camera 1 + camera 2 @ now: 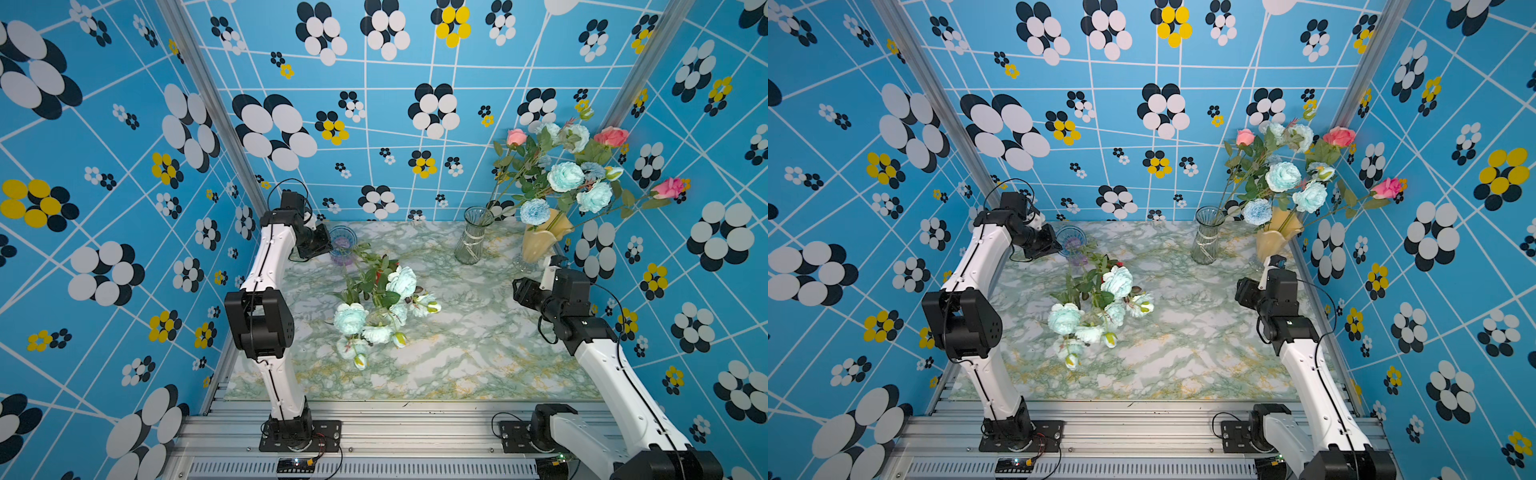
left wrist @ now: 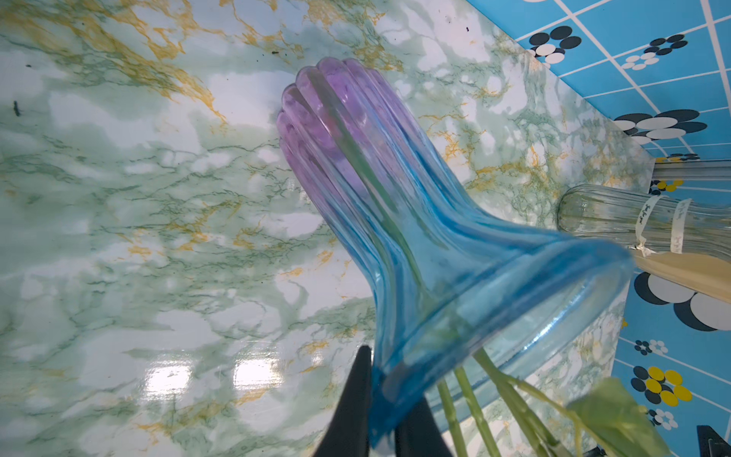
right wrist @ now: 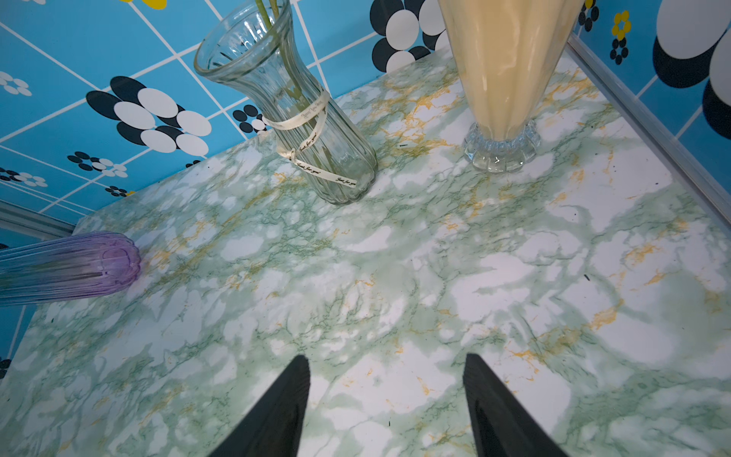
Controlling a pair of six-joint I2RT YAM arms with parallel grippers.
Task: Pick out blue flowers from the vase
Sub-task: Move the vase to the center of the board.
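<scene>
Blue flowers (image 1: 351, 319) hang in a loose bunch above the tabletop (image 1: 478, 332), well apart from the clear vase (image 1: 471, 243), on its left-arm side and closer to the arm bases. Their green stems run back into the mouth of the blue-purple vase (image 2: 395, 198), which also sits well apart from the clear vase on that same side.

Your left hand (image 2: 381, 380) is pinching the flared rim of the blue-purple vase, with a finger on each side of the glass. That vase is tipped steeply off upright. You cannot tell whether its purple base touches the tabletop.

Your right hand (image 3: 385, 358) is spread with nothing between its fingers. It hangs over bare tabletop on the arm-base side of the clear vase.

More blue blooms (image 1: 565, 176) stand in the yellow vase (image 1: 540, 245), just beside the clear vase toward the right arm, and pink roses (image 1: 611, 136) are mixed in with them. The clear vase itself holds only a few thin green stems that lean toward that bouquet.
</scene>
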